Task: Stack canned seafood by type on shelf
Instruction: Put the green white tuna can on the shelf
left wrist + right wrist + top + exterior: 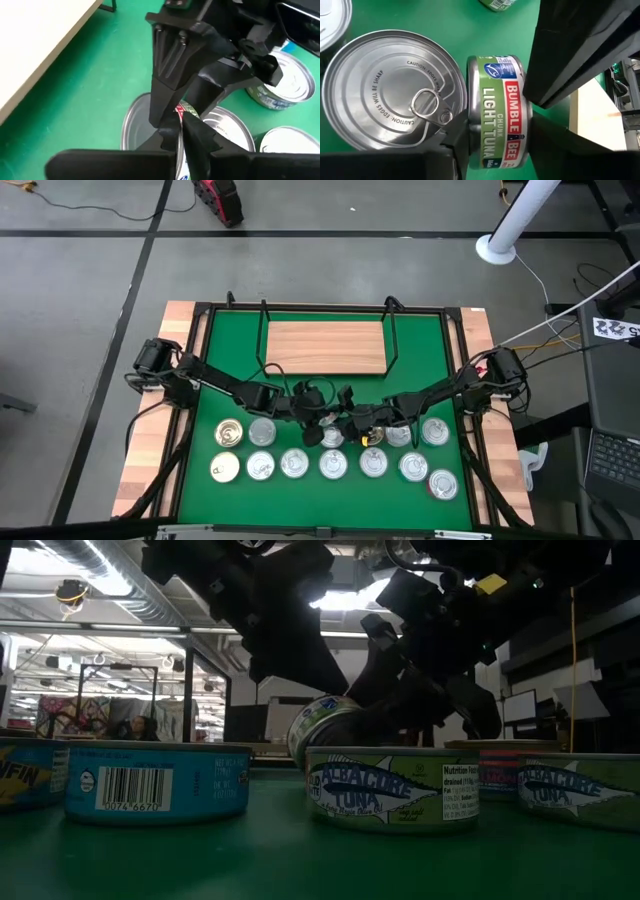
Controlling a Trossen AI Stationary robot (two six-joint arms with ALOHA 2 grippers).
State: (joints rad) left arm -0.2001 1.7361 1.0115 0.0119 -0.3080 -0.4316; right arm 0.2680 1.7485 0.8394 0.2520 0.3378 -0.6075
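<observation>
A green-and-red-labelled tin stands tilted on its edge between my two grippers at the middle of the green mat; it also shows in the low view. My right gripper is shut on it. My left gripper meets it from the opposite side, its fingers nearly together. A silver-lidded tin lies flat right beside the held one. Several more tins sit in two rows near the mat's near edge. The light-wood shelf stands beyond them. My right gripper pinches the tin across its height, one finger on the lid face and one on the base face. The label wall faces my wrist camera. The tin is on edge and tilted; whether its lower rim rests on anything is hidden. My left gripper lies with a dark finger against the tin's base face. Its fingers do not span the tin. Whether it truly touches or only stands close, I cannot tell.
Albacore tins and a blue tin sit flat in front of the grippers. The shelf's black wire uprights rise at its ends. Bare green mat lies between the shelf and the tin rows.
</observation>
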